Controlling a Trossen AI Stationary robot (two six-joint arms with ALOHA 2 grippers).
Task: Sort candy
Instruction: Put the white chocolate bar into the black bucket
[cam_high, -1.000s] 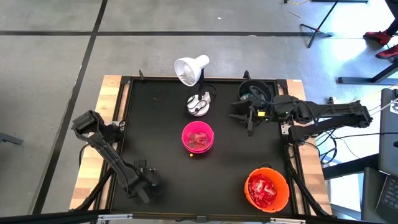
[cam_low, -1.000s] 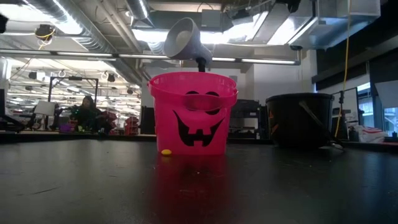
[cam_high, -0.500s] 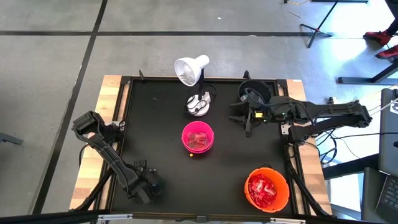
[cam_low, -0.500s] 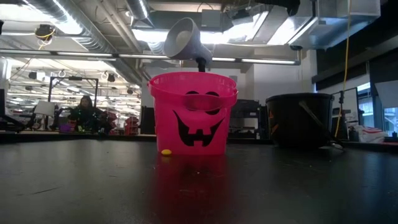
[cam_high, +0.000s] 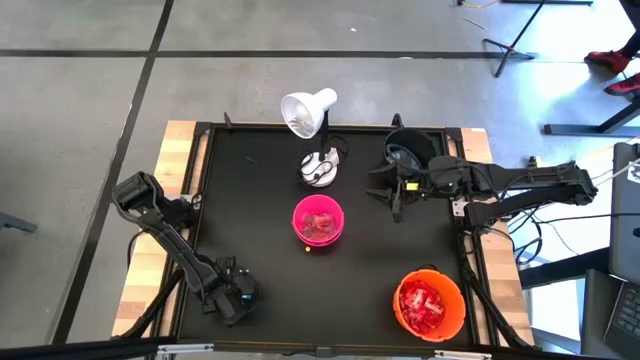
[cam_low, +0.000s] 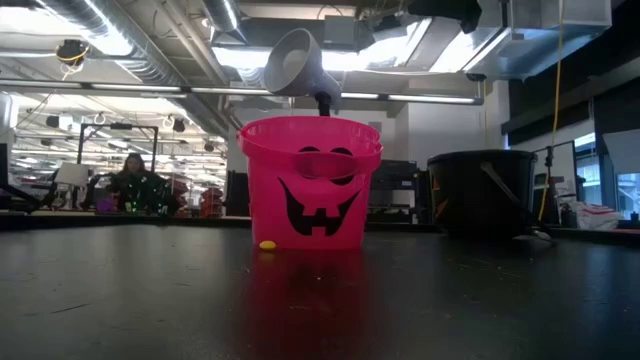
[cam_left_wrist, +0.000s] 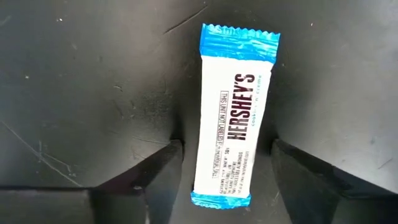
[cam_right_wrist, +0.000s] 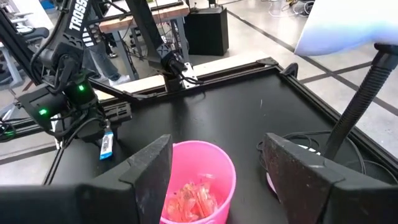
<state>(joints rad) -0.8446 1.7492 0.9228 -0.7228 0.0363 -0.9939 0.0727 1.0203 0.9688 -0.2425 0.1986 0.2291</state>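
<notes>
Now my left gripper (cam_left_wrist: 221, 165) sits low at the bottom left of the high view, fingers spread wide with a white-and-blue bar (cam_left_wrist: 231, 115) lying on the mat between them. Nothing is pinched yet: there is dark mat showing on both sides of the wrapper. I judge I am lined up this way so the fingers can close across the bar's narrow width, its length running straight ahead of the wrist. Whether the bar touches either finger I cannot say.

My left arm folds back on itself: base at the left edge of the table (cam_high: 260, 180), elbow out over the wooden border, forearm slanting down to the gripper near the lower left corner of the mat.

My right gripper (cam_high: 398, 190) hangs open and empty in the upper right of the high view, just beside the black bucket (cam_high: 410, 146), arm stretched in from the right edge. From its wrist I look across at the pink bucket (cam_right_wrist: 205, 162), with red candy (cam_right_wrist: 194, 200) inside.

The pink bucket stands mid-table below the lamp (cam_high: 310, 112), a small yellow sweet (cam_low: 266, 244) on the mat at its foot. The orange bucket (cam_high: 430, 303) at the lower right is full of red packets, so the reds look mostly sorted already.
</notes>
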